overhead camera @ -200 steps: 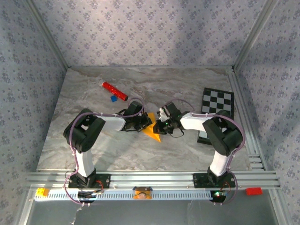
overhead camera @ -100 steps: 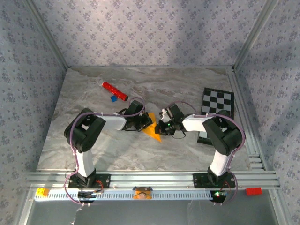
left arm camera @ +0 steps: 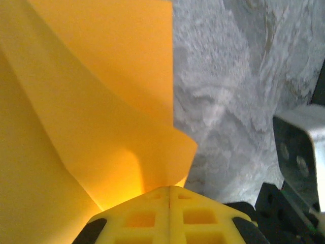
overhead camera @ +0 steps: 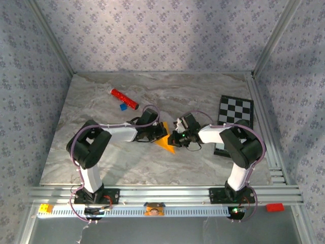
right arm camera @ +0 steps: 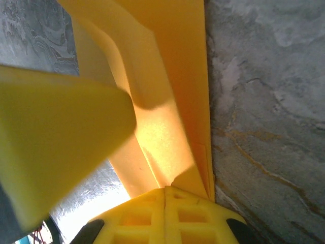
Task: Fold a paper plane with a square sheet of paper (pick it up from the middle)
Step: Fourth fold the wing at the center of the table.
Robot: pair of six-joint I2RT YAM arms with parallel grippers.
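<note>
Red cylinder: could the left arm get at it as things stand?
Probably not right away: the left gripper is shut but empty, its tips against the folded paper, which the right gripper pinches. Otherwise the path over the table to the red cylinder looks free.

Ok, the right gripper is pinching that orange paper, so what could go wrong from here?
1. The left gripper's closed tips are against the same small folded paper that the right gripper pinches; moving in different directions could tear it or slip it free.
2. The grippers sit very close together, so they might bump each other.
3. In the left wrist view the paper curves near the tips, so the next crease may land crooked.
</note>
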